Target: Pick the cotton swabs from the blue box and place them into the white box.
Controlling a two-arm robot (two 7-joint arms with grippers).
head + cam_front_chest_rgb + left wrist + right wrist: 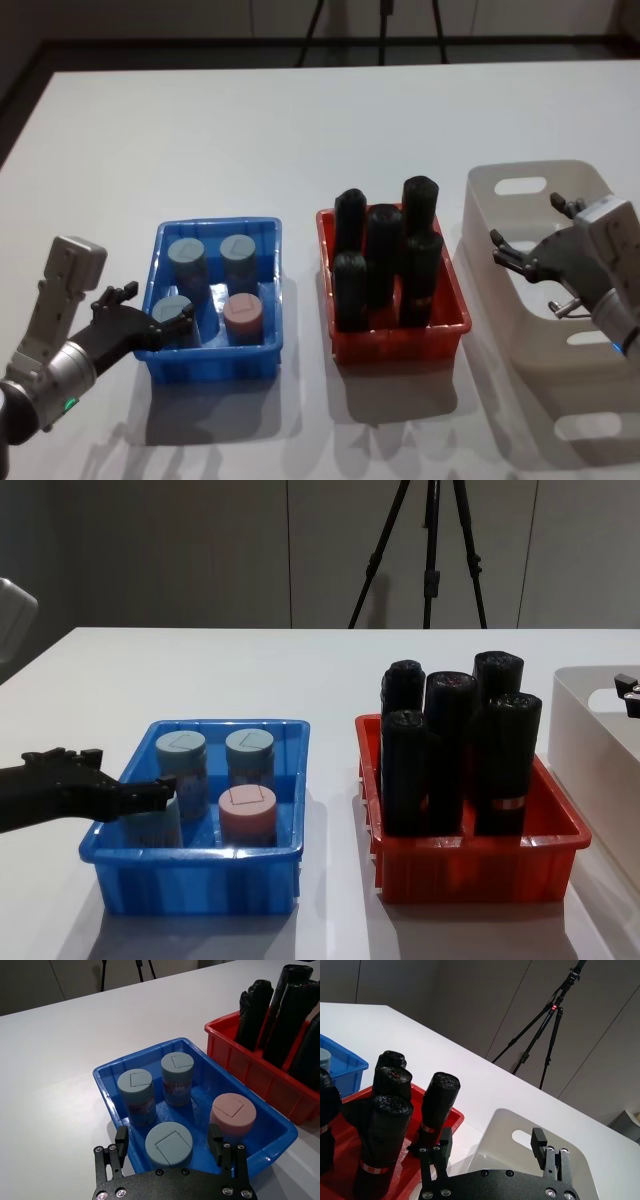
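Four cotton swabs (pixel 176 1078) stand in the blue box (pixel 140 1056); my left gripper (pixel 168 1139) gapes astride the nearest, pink-lidded tub (pixel 232 1112) alongside; my right gripper (pixel 491 1141), fingers apart, over the white box (pixel 505 1120).

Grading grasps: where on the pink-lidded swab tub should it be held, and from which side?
Pinch the pink-lidded tub across its round sides just under the lid, from above: it stands upright, and the blue box wall likely blocks a low sideways approach.
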